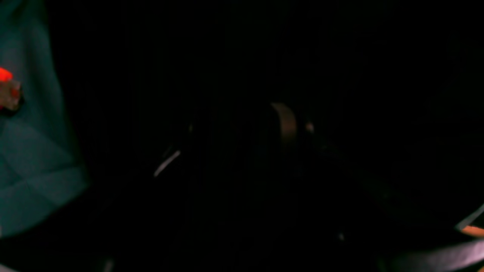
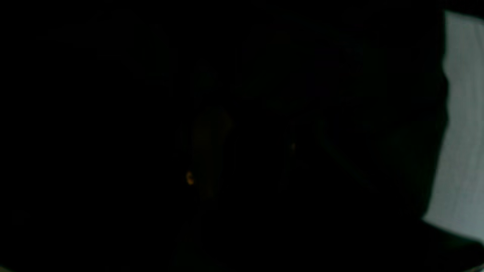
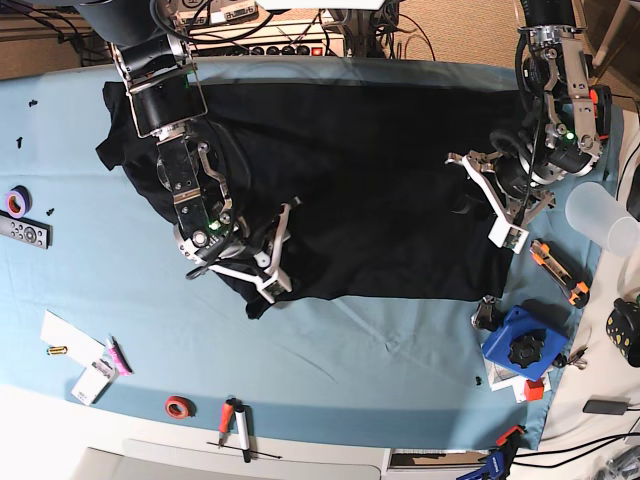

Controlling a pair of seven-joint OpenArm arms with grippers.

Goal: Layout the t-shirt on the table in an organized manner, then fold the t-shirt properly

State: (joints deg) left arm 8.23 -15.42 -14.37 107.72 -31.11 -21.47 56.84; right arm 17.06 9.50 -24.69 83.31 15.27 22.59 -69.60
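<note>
Two robot arms reach over a light blue worktop [image 3: 330,375] where a black t-shirt [image 3: 370,180] lies spread across the upper middle of the base frame, plain side up, its lower left edge bunched. The right gripper [image 3: 268,262], left of centre, is above that bunched hem; the left gripper [image 3: 497,205], at right, is above the shirt's right edge. Both pairs of jaws are part open; both wrist views are nearly black. A blue box [image 3: 520,345] sits lower right, a clear cup [image 3: 603,218] at the right edge, and a red-handled tool [image 3: 228,415] at the bottom.
</note>
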